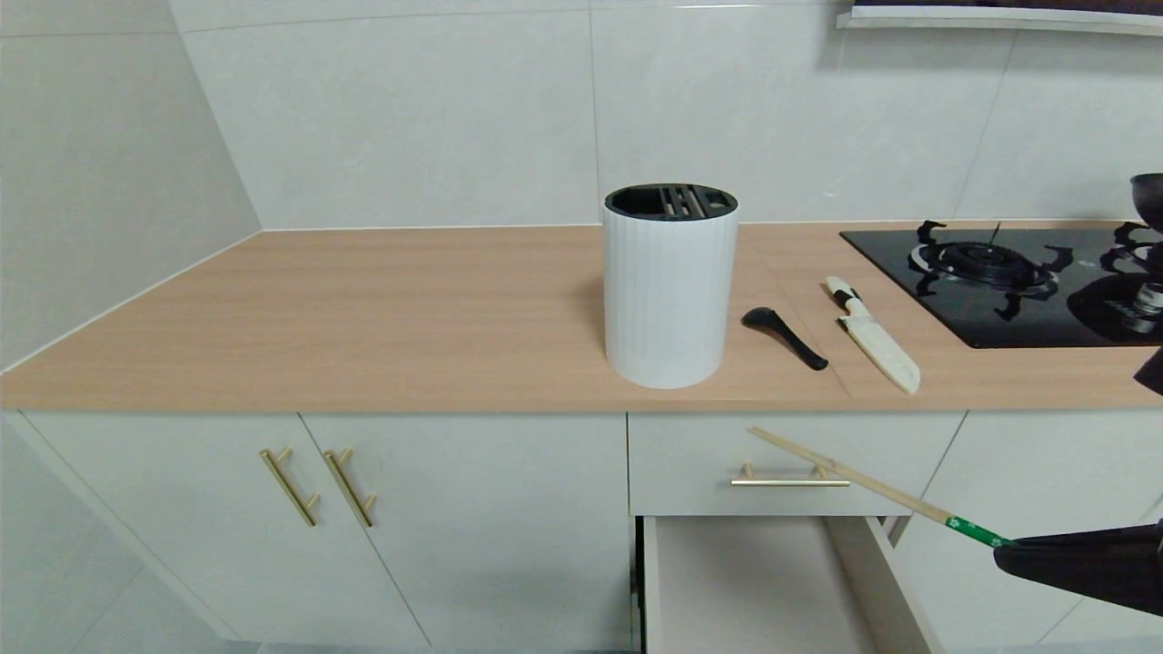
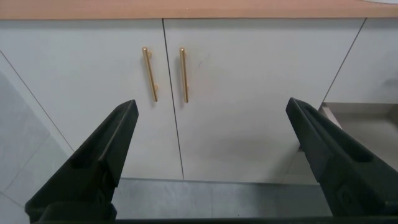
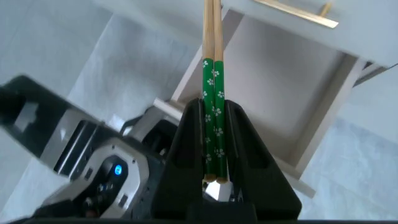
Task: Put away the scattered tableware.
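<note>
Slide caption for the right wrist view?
Right end effector shut on a pair of green-ended chopsticks, open white drawer beyond.

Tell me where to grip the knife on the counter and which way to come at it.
Grip the handle, the narrow black-banded far end, not the broad pale blade. Come from above, jaws across its width: the knife lies flat on the counter.
</note>
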### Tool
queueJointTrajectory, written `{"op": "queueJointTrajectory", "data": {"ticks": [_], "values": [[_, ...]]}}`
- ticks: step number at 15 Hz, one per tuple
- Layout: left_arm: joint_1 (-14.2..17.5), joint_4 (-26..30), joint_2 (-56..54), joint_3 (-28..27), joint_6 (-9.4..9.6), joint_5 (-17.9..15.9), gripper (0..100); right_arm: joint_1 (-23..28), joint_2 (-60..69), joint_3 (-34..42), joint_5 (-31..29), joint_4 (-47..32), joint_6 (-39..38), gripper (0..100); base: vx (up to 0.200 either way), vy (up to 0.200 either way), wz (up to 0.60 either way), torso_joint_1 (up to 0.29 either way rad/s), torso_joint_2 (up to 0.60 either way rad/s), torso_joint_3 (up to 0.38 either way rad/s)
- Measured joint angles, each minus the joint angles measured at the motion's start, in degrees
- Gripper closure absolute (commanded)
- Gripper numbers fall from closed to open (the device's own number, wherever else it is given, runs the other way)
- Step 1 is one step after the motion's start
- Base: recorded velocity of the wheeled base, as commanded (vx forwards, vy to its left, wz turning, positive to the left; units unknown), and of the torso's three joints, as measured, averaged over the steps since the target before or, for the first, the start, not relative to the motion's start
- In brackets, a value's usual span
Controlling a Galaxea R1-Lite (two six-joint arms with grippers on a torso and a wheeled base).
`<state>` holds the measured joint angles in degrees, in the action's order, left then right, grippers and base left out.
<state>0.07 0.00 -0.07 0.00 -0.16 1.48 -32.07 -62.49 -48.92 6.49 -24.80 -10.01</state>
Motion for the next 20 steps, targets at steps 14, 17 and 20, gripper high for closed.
{"op": "queueJointTrajectory", "data": {"ticks": [14, 17, 20], "values": [[0.0, 0.02, 0.0, 0.0, 0.0, -0.02, 0, -0.2, -7.68, 5.18, 0.29, 6.28, 0.82, 100, 0.0, 0.0, 0.0, -0.142, 0.39, 0.244], [-0.02, 0.0, 0.0, 0.0, 0.02, -0.02, 0, -0.15, -9.62, 5.24, 0.27, 6.27, 0.73, 100, 0.0, 0.0, 0.0, -0.121, 0.44, 0.328], [0.02, 0.0, 0.0, 0.0, 0.02, -0.02, 0, -0.15, -11.13, 5.24, 0.18, 6.22, 0.71, 100, 0.0, 0.0, 0.0, -0.041, 0.27, 0.206]]}}
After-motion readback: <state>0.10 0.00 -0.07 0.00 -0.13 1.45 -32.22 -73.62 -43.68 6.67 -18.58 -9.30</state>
